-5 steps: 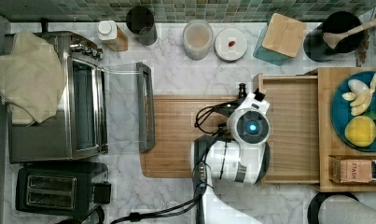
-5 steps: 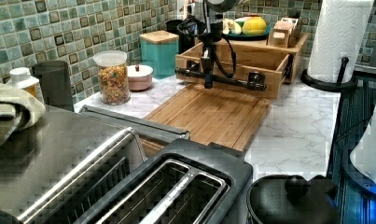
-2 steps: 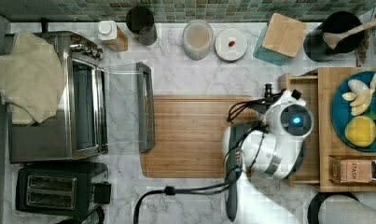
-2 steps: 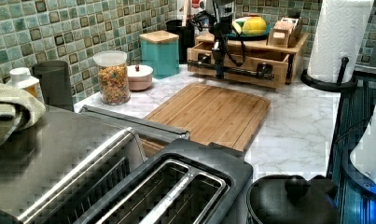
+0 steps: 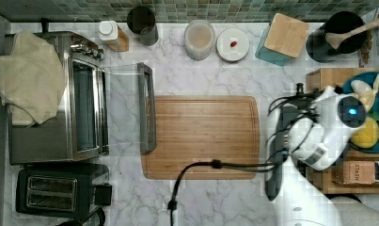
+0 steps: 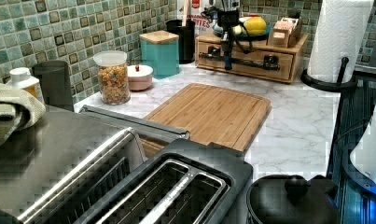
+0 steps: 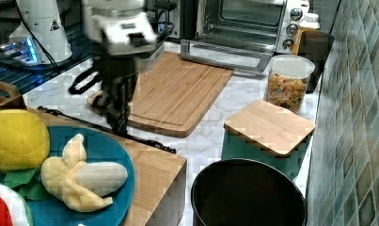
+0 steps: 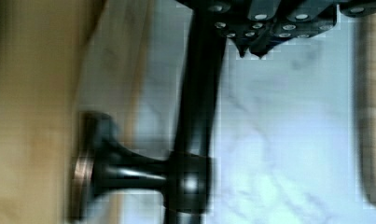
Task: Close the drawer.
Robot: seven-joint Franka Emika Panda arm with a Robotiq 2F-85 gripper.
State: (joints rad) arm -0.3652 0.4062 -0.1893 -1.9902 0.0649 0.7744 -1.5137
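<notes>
The drawer's light-wood front sits flush in the wooden stand at the back of the counter, and its tray is hidden inside. A black bar handle runs across the front; in the top view the handle lies along the stand's left side. My gripper hangs straight down against the bar, fingers shut, on the counter side of it. In the wrist view the fingertips sit beside the handle, with the drawer front behind. From the right view the gripper stands at the bar.
A grooved cutting board lies mid-counter, just left of the handle in the top view. The toaster oven's glass door hangs open beyond it. A blue plate of fruit tops the stand. Jars, a teal canister and a paper towel roll stand nearby.
The drawer slid toward the top view's right, from pulled out over the board into the stand. My arm moved with it, staying at the handle.
</notes>
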